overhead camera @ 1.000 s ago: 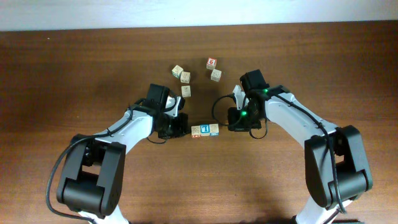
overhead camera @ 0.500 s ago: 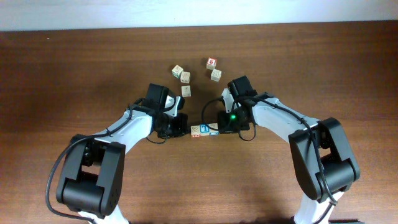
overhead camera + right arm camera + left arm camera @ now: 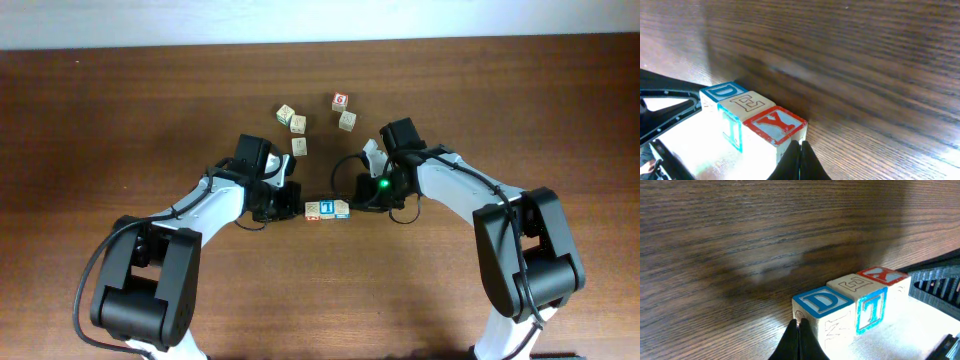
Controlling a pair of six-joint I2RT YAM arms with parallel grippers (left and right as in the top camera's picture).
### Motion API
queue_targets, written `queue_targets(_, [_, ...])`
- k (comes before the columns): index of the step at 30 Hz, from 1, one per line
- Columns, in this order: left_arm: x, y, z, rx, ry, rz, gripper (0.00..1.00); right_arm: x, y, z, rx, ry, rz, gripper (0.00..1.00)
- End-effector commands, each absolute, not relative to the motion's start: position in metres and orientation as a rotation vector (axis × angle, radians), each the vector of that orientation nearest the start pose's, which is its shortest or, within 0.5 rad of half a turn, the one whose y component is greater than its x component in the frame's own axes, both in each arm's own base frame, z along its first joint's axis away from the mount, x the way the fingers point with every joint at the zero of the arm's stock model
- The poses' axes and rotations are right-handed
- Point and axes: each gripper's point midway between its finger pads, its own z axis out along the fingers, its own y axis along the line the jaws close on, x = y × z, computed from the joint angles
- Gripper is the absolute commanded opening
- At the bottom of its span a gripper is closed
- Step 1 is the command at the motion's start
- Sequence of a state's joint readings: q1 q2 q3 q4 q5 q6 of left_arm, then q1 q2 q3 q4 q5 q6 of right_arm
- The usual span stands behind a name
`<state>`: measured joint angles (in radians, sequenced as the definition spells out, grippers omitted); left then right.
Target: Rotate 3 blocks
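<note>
The three blocks lie end to end in a short row at the table's middle. The left block (image 3: 314,210) (image 3: 822,302) (image 3: 722,91) has a blue D on top. The middle block (image 3: 327,208) (image 3: 855,284) (image 3: 747,104) shows an E and a blue-and-white side. The right block (image 3: 342,208) (image 3: 882,274) (image 3: 775,125) carries a red Y. My left gripper (image 3: 299,208) (image 3: 799,326) is shut, its tips against the D end of the row. At the Y end my right gripper (image 3: 354,204) (image 3: 800,146) is also shut, with its tips at that block's corner.
Several loose cubes lie behind the row: two pale ones (image 3: 286,114) (image 3: 298,124), another (image 3: 299,146) close to my left arm, a red-faced cube (image 3: 340,101) and a pale one (image 3: 347,121). The table's white far edge (image 3: 320,20) runs along the top.
My right gripper swung left to the Y end of the row, then eased slightly back to the right. The left arm has stayed put. The row has barely shifted.
</note>
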<state>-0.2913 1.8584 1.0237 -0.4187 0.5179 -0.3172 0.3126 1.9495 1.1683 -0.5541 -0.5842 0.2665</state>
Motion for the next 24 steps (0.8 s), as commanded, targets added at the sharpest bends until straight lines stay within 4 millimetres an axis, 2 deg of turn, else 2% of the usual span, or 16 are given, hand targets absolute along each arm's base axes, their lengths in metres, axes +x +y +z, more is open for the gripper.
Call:
queue_targets(1, [0.328,-0.195,0.011,0.120,2.877,-0.907,0.00,0.333,0.222,0.044,-0.184,2.881,1.069,0.04])
queue_targets(4, [0.328,-0.196,0.011,0.127,2.876,-0.908,0.00,0.334,0.222,0.062,-0.201,2.839,1.067,0.04])
queue_targets(8, [0.328,-0.196,0.011,0.127,2.875,-0.908,0.00,0.328,0.240,0.064,-0.250,2.848,1.022,0.04])
queue_targets(10, [0.328,-0.196,0.011,0.127,2.875,-0.908,0.00,0.329,0.250,0.072,-0.283,2.844,0.998,0.04])
queue_targets(12, [0.328,-0.196,0.011,0.126,2.875,-0.907,0.00,0.329,0.255,0.076,-0.245,2.854,1.011,0.04])
queue_targets(16, [0.328,-0.196,0.011,0.127,2.874,-0.908,0.00,0.318,0.270,0.077,-0.293,2.864,1.019,0.04])
queue_targets(24, [0.328,-0.196,0.011,0.127,2.873,-0.908,0.00,0.311,0.286,0.078,-0.313,2.861,1.007,0.04])
